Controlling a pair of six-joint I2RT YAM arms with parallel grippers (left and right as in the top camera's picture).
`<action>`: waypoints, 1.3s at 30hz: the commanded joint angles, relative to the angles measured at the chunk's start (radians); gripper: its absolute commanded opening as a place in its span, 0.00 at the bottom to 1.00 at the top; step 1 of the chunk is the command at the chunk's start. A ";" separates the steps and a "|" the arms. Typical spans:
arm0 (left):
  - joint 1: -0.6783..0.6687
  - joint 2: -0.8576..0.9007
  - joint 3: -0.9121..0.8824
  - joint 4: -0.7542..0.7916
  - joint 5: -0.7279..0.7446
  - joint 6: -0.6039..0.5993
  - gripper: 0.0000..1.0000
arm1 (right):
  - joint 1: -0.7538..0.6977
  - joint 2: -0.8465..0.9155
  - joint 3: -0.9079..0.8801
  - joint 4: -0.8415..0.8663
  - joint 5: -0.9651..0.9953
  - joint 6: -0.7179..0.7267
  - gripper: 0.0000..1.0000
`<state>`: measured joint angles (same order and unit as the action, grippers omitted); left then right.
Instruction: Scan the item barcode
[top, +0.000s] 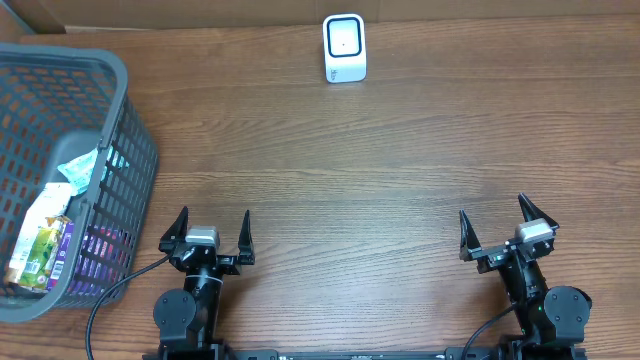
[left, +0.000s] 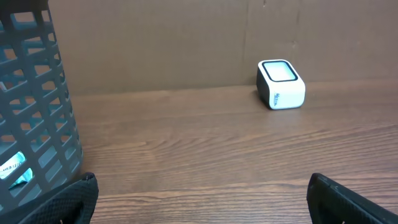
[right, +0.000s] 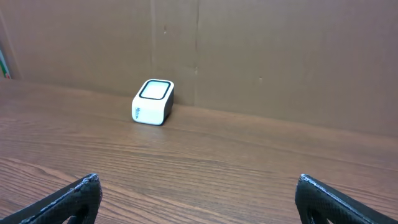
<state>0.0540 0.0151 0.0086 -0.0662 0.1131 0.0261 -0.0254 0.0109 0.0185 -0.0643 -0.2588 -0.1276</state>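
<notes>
Basket (top: 135, 140) cut off at left, packets (top: 40, 240) half hidden by mesh; left pincer (top: 216, 213) and right pincer (top: 492, 206) gape empty.

The surface (top: 400, 170) was brown wood-grain, smooth with a faint satin sheen. The basket (top: 120, 90) was matt grey moulded plastic in an open lattice. The packets (top: 45, 240) inside it looked like glossy printed film. The scanner (top: 344, 47) had a smooth, lightly glossy white plastic shell around a shiny window. The cardboard wall (right: 280, 56) was matt brown. The left end effector (top: 215, 212) and right end effector (top: 492, 205) had matt black plastic fingers.
</notes>
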 joint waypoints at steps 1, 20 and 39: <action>-0.003 -0.010 -0.004 -0.002 -0.005 0.020 1.00 | -0.001 -0.008 -0.010 0.006 -0.005 -0.001 1.00; -0.002 -0.010 -0.004 -0.005 -0.037 0.034 1.00 | -0.001 -0.008 -0.010 0.006 -0.005 -0.001 1.00; -0.002 -0.010 -0.004 0.000 -0.042 0.034 1.00 | -0.002 -0.008 -0.010 0.010 -0.058 0.049 1.00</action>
<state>0.0540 0.0151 0.0086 -0.0681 0.0853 0.0368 -0.0254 0.0109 0.0181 -0.0639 -0.3107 -0.1074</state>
